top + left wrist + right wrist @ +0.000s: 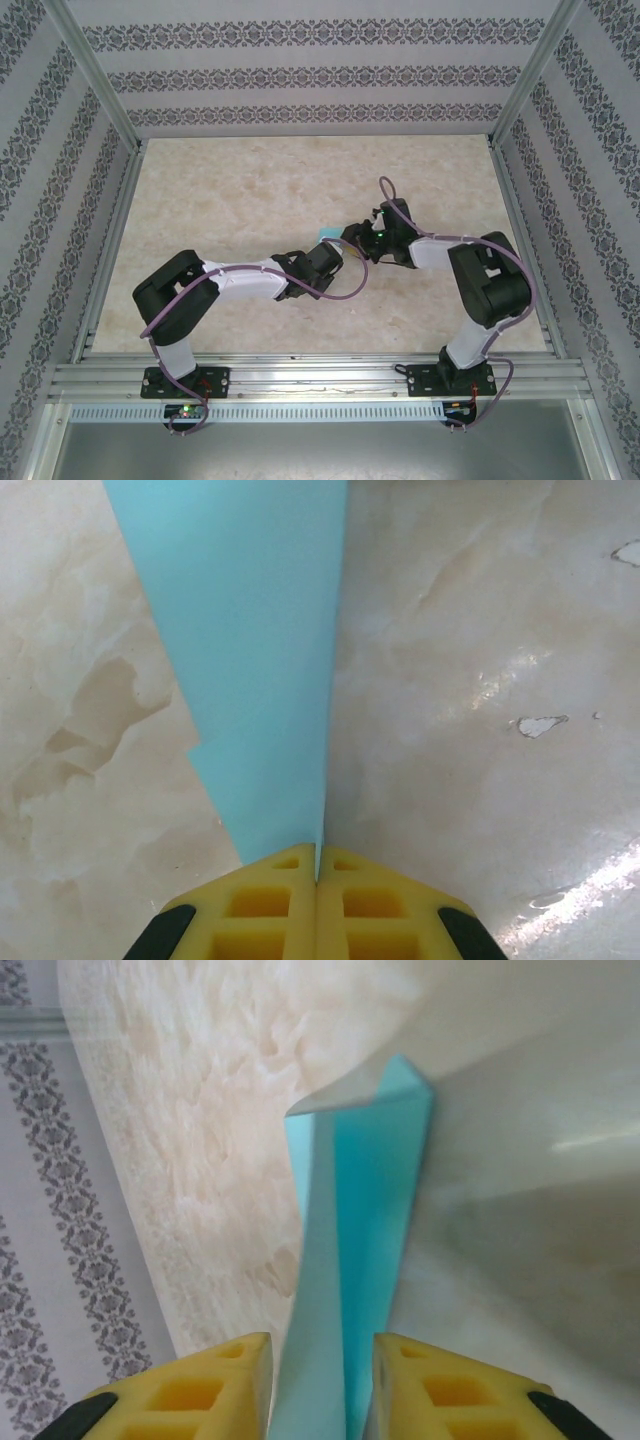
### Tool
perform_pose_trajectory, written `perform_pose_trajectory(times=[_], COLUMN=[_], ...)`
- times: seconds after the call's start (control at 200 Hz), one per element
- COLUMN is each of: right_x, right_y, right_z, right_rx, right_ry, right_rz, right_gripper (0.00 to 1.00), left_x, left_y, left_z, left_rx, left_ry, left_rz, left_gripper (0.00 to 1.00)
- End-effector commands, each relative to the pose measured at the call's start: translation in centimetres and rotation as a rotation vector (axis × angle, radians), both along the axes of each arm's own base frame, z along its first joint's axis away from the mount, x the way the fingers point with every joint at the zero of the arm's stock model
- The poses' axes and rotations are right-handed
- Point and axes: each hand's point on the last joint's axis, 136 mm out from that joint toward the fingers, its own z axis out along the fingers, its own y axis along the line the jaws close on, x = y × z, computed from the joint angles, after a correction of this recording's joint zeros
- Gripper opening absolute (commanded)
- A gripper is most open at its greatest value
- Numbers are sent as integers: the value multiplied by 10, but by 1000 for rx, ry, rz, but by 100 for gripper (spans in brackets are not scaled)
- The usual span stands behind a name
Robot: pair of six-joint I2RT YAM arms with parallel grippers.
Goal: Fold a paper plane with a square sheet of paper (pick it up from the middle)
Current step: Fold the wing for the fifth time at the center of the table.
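Observation:
The turquoise-blue paper (325,233) is folded into a slim, layered shape and held just above the middle of the table, mostly hidden by the two wrists in the top view. My left gripper (318,865) is shut on the narrow end of the paper (250,660), which widens away from the yellow pads (265,905) and stands on edge along a crease. My right gripper (322,1360) is open. The folded paper (365,1220) runs up between its yellow fingers (215,1380), showing two layers and an angled far tip. Both grippers meet tip to tip at the paper, the left (335,250) and the right (358,236).
The beige marbled table top (230,210) has small chipped spots (538,724) to the right of the left gripper. Patterned walls (300,70) and aluminium frame rails (95,80) enclose the table on three sides. Purple cables (345,285) loop beside both wrists.

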Motion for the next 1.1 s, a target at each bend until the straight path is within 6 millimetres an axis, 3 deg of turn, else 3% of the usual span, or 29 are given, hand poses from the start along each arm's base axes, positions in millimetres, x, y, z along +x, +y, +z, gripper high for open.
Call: perform_pose_trajectory(times=[0.0, 0.27, 0.57, 0.779, 0.974, 1.094], right_x=[-3, -9, -13, -13, -18, -23], right_y=[-23, -48, -53, -42, -25, -15], right_z=[5, 23, 39, 40, 38, 33], right_rx=[-59, -153, -195, -156, -75, -72], right_ry=[-43, -135, -239, -245, -206, -191], right_rz=[-32, -65, -53, -9, 48, 82], right_gripper=[37, 45, 50, 47, 36, 31], left_x=[0, -5, -2, 0, 2, 2], left_y=[-7, -8, -11, -17, -21, -18], left_z=[8, -2, -5, -6, -8, -13], left_rx=[-76, -255, -360, -444, -625, -647], left_ry=[15, 118, 184, 247, 342, 376], left_rz=[45, 111, 147, 153, 189, 202], left_gripper=[0, 0, 0, 0, 0, 0])
